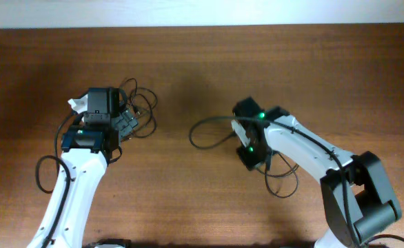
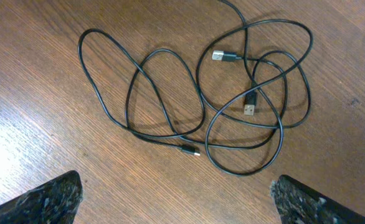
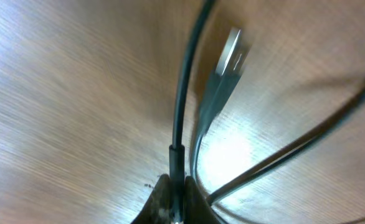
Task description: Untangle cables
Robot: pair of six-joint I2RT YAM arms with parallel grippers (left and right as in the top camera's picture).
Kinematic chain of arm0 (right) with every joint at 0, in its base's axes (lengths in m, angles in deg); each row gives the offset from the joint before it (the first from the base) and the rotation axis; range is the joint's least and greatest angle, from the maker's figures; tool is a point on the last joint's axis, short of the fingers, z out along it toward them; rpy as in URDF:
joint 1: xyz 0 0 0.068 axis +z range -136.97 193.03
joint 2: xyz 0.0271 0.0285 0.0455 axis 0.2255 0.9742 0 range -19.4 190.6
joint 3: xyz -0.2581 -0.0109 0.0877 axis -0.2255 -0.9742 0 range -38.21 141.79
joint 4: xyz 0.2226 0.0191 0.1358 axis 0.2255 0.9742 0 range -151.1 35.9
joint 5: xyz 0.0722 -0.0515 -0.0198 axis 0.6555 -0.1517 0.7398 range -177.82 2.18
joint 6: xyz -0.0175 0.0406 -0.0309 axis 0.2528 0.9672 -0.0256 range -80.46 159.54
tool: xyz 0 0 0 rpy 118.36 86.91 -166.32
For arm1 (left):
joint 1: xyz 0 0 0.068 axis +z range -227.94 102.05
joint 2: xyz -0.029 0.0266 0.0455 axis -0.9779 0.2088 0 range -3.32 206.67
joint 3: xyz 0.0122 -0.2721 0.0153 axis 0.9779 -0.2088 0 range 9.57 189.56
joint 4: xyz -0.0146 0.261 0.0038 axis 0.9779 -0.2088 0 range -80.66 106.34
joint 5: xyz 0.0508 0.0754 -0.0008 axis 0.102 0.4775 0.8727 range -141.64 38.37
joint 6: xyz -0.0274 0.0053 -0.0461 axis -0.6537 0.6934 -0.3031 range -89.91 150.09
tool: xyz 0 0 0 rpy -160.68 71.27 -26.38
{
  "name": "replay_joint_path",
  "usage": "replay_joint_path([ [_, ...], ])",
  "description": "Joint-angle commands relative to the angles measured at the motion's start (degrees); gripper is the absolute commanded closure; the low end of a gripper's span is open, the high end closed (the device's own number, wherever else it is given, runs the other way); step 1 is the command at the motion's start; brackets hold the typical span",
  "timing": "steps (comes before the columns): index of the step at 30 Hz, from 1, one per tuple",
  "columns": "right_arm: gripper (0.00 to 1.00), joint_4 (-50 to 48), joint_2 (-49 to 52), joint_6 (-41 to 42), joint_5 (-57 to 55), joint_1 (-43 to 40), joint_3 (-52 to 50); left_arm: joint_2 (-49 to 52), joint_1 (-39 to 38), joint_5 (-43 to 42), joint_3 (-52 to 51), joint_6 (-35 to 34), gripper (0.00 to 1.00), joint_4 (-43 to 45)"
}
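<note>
Left gripper (image 1: 127,122) spread, empty, hovering over the looped cables (image 2: 232,106) on the table (image 1: 202,55), left of centre. Right gripper (image 3: 173,199), mid-table, pinches one cord (image 3: 179,93) by its black plug (image 3: 229,53) end. Best drawn slowly toward the right edge, watching for snags.

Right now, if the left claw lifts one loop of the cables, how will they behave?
Probably floppy: the cables lie in loose curved loops flat on the table, so a lifted loop would likely sag. Strands cross repeatedly near the plugs, so one pull may drag the rest. They look thin, so likely light.
</note>
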Motion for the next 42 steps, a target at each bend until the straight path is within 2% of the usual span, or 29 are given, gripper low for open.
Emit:
replay_joint_path([
  [1, 0.96, 6.86, -2.51, 0.24, 1.33, 0.20, 13.49, 0.31, 0.24, -2.86, -0.46, 2.40, 0.01, 0.61],
  [4, 0.96, 16.76, -2.73, 0.33, 1.46, -0.87, 27.65, 0.31, 0.50, -3.89, -0.46, 4.22, 0.01, 1.33],
  [6, 0.96, 21.27, -2.71, 0.52, 1.60, -1.68, 28.35, 0.31, 0.61, -3.87, -0.46, 4.24, 0.01, 1.31],
  [8, 0.95, 23.91, -2.60, 1.60, 1.64, -2.19, 25.38, 0.31, 0.61, -3.87, -0.46, 4.22, 0.01, 1.31],
  [9, 0.91, 23.69, -2.60, 2.73, 1.62, -2.32, 23.32, 0.31, 0.61, -3.87, -0.46, 4.22, 0.01, 1.31],
  [14, 0.87, 12.61, -2.58, 3.61, 1.38, -2.36, 7.58, 0.31, 0.61, -3.89, -0.46, 4.22, 0.01, 1.31],
  [16, 0.88, 9.88, -2.58, 6.16, -2.38, -2.38, 4.46, 0.31, 0.61, -3.89, -0.46, 4.22, 0.01, 1.31],
  [18, 0.74, 8.22, -2.58, 8.50, -6.67, -2.38, 2.71, 0.31, 0.61, -3.89, -0.46, 4.22, 0.01, 1.31],
  [20, 0.47, 7.28, -2.58, 9.97, -6.64, -2.38, 2.73, 0.31, 0.61, -3.89, -0.46, 4.20, 0.01, 1.31],
  [21, 0.41, 7.17, -2.58, 11.17, -6.73, -2.51, 2.73, 0.31, 0.61, -3.89, -0.46, 4.20, 0.01, 1.31],
  [25, 0.32, 4.81, -2.58, 15.89, -7.98, -6.97, 2.73, 0.31, 0.61, -3.89, -0.46, 4.20, 0.01, 1.31],
  [28, 0.30, 6.45, -2.58, 17.31, -6.82, -11.17, 2.71, 0.31, 0.61, -3.89, -0.46, 4.20, 0.01, 1.31],
  [32, 0.31, 6.05, -2.58, 17.27, -2.62, -11.63, 1.68, 0.31, 0.61, -3.89, -0.46, 4.20, 0.01, 1.31],
  [35, 0.32, 2.14, -2.58, 16.85, 1.81, -11.06, -1.53, 0.31, 0.61, -4.17, -0.46, 4.20, 0.01, 1.33],
  [42, 0.34, -9.88, -1.64, 9.90, -0.55, -2.51, -5.92, 0.31, 0.61, -4.31, -0.46, 4.20, 0.01, 1.33],
])
